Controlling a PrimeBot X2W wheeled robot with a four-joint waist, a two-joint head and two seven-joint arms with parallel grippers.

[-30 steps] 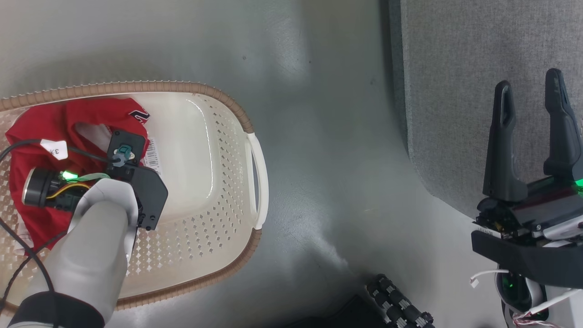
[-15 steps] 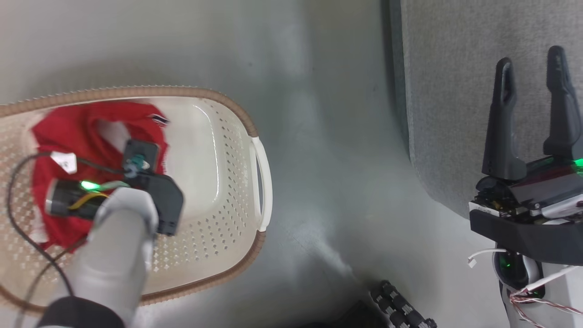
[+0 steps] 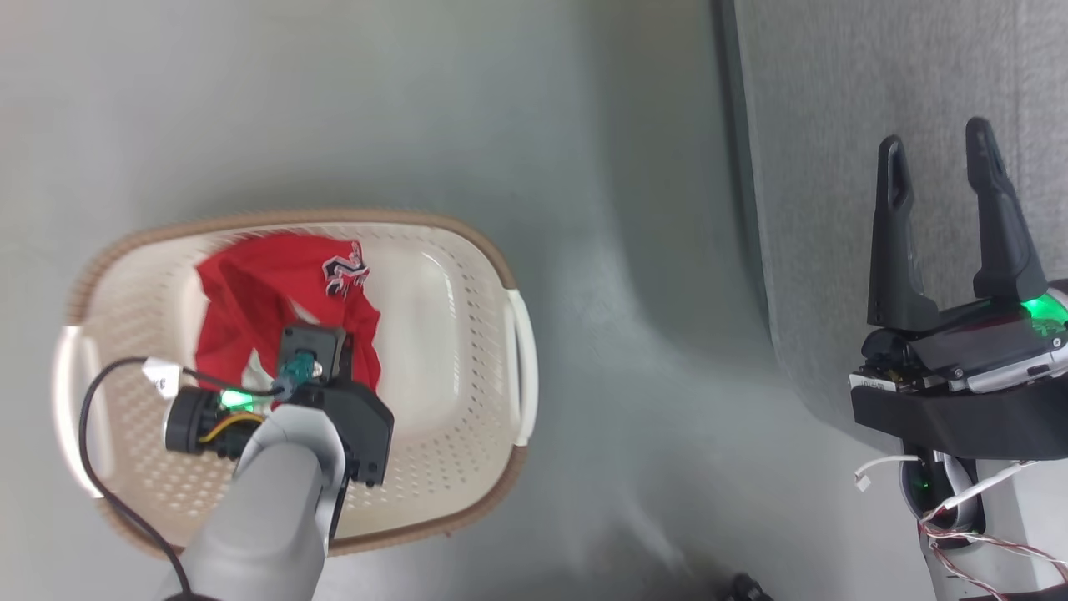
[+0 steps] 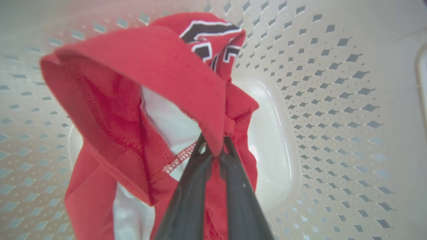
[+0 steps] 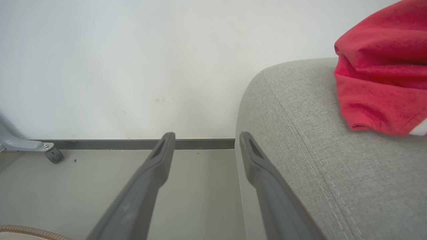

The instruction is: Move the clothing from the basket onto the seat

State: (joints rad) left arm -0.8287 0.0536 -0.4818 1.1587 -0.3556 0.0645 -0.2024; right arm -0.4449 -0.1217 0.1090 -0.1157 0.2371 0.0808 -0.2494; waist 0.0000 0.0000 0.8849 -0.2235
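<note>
Inside the basket [image 3: 467, 359], the left end effector [image 4: 215, 150] has its two dark fingers pressed together on a fold of the red clothing [image 4: 150, 73], pinching it above the basket's smooth bottom. The garment hangs from the grip in loose folds, showing a white lining and a dark-and-white logo on the side farther from the wrist. Its lower part is hidden by the fingers, so whether it touches the basket's bottom I cannot tell. Right of the basket, across a strip of grey floor [image 3: 634, 250], the right end effector [image 3: 934, 142] hovers with its fingers spread wide and nothing between them, over the edge of the grey seat [image 3: 834, 100]. Farther from the basket, a second red garment [image 5: 377, 76] lies on the seat's top, and beyond that stands a white wall [image 5: 116, 66].
</note>
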